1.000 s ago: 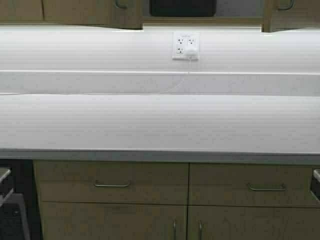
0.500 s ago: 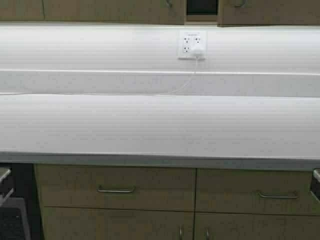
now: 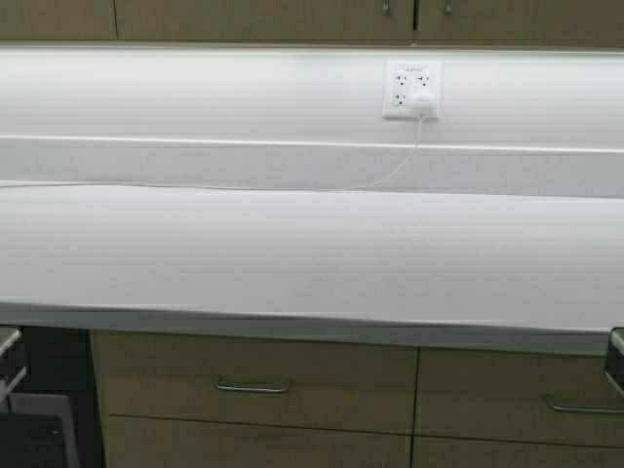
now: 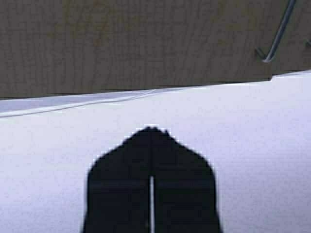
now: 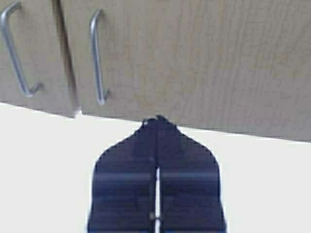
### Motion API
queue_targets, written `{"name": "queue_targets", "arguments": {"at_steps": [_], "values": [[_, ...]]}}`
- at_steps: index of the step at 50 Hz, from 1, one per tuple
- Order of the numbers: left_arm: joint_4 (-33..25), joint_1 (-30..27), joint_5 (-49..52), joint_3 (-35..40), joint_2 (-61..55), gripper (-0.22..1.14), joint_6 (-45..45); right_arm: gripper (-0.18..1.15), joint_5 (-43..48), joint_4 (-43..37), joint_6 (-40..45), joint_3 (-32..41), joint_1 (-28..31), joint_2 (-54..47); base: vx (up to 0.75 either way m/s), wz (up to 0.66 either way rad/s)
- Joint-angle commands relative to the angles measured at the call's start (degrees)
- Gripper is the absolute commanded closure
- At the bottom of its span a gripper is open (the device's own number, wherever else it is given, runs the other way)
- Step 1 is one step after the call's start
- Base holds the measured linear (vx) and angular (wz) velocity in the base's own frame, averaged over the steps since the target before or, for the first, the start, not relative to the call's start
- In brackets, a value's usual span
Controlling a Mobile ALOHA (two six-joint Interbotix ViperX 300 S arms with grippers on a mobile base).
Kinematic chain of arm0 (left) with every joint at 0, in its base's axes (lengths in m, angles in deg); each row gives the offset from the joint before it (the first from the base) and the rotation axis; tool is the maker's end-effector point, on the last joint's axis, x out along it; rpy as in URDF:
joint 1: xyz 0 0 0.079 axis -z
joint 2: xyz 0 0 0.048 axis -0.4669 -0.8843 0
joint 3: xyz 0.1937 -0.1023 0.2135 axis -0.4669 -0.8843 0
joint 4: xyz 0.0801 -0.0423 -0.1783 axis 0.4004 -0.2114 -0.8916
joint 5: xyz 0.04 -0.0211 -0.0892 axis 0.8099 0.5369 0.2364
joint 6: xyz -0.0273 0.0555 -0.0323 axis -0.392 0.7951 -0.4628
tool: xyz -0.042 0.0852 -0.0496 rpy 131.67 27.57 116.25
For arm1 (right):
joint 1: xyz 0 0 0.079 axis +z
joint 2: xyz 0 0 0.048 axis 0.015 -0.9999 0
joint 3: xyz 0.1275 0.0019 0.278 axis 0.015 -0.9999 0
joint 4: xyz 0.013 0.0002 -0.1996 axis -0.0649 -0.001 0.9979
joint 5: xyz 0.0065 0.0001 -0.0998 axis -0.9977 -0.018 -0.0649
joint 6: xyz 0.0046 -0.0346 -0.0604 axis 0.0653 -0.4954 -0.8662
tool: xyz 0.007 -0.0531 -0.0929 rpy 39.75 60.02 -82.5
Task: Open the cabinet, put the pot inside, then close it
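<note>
The cabinet (image 3: 292, 19) runs along the top of the high view, its two tan doors closed with the small metal pulls (image 3: 385, 8) side by side. The pot is out of view. My right gripper (image 5: 157, 119) is shut and empty, its tip pointing at the lower edge of a cabinet door (image 5: 194, 58), beside the two pulls (image 5: 97, 60). My left gripper (image 4: 151, 130) is also shut and empty, in front of the white wall below the cabinet (image 4: 121, 43). Neither gripper shows in the high view.
A white countertop (image 3: 292, 253) spans the view, with a wall outlet (image 3: 411, 90) and a thin white cable (image 3: 395, 171) trailing onto the backsplash. Tan drawer fronts with bar pulls (image 3: 253, 387) lie below the counter edge.
The gap between the cabinet doors, which showed a dark shape inside, has closed. The whole scene has shifted right and down in the high view: the robot has moved.
</note>
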Motion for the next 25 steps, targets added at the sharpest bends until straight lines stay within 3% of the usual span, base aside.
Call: {"name": "queue_targets", "arguments": {"at_steps": [1,25], "values": [[-0.09,0.53,-0.53,0.44,1.49,0.86,-0.26,0.88,0.18,-0.18,1.05,-2.11,-0.09,3.78,0.11,-0.01],[-1.58,1.32,-1.23,-5.54,3.69,0.86,-1.05,0.88,-0.62,-0.26,0.88,-6.42,3.16,7.47,0.12,-0.07]]}}
